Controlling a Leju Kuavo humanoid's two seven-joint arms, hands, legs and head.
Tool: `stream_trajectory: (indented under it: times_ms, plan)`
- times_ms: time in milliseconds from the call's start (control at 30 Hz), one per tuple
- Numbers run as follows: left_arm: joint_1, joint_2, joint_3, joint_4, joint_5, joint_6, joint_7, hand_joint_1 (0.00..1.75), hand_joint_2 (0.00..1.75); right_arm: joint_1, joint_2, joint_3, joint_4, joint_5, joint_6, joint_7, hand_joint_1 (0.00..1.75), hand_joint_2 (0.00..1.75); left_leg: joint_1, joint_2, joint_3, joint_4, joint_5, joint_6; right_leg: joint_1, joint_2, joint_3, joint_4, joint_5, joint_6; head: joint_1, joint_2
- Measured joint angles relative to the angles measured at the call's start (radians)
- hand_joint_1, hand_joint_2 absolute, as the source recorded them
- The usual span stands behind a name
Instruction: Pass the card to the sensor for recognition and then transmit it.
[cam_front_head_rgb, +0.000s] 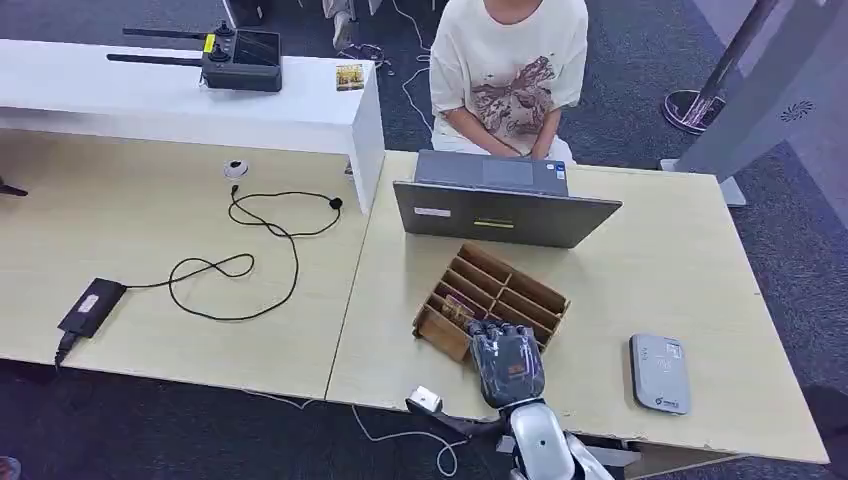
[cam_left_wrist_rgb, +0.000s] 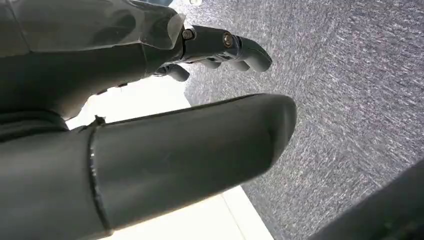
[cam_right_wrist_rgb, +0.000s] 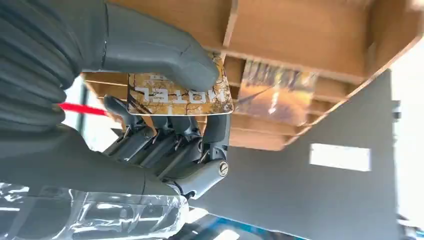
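My right hand (cam_front_head_rgb: 507, 361) is at the near end of the slotted wooden card box (cam_front_head_rgb: 505, 288) on the right table. In the right wrist view this hand (cam_right_wrist_rgb: 165, 147) pinches a gold and brown card printed MOTEL (cam_right_wrist_rgb: 175, 96) between thumb and fingers, right against the box (cam_right_wrist_rgb: 300, 30). A second, similar card (cam_right_wrist_rgb: 277, 91) stands in a slot behind it. The grey card sensor (cam_front_head_rgb: 660, 373) lies flat to the right of the box, near the table's front edge. My left hand (cam_left_wrist_rgb: 150, 130) hangs over grey carpet, holding nothing, fingers apart.
A person in a white shirt (cam_front_head_rgb: 510, 65) sits across the table behind an open grey laptop (cam_front_head_rgb: 505, 210), just beyond the box. On the left table lie a black cable (cam_front_head_rgb: 235, 265) and a power adapter (cam_front_head_rgb: 92, 305). A white shelf (cam_front_head_rgb: 300, 110) carries a black controller (cam_front_head_rgb: 240, 58).
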Motion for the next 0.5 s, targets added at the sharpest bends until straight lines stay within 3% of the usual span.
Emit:
stream_trajectory:
  times_ms: [200,500]
  plan:
    - [0.0,0.004,0.0,0.0,0.0,0.006,-0.006,0.0,0.0,-0.026,-0.039,0.077,0.018,0.0,-0.014,-0.003,1.68,1.75,0.0,0.0,0.0,0.0,0.0,0.0,0.0,0.0,0.0,0.0,0.0,0.0,0.0,0.0]
    - [0.001,0.005,0.0,0.0,0.005,0.013,-0.006,0.0,0.0,-0.053,-0.066,0.091,0.024,0.0,-0.022,-0.007,1.64,1.75,0.0,0.0,0.0,0.0,0.0,0.0,0.0,0.0,0.0,0.0,0.0,0.0,0.0,0.0]
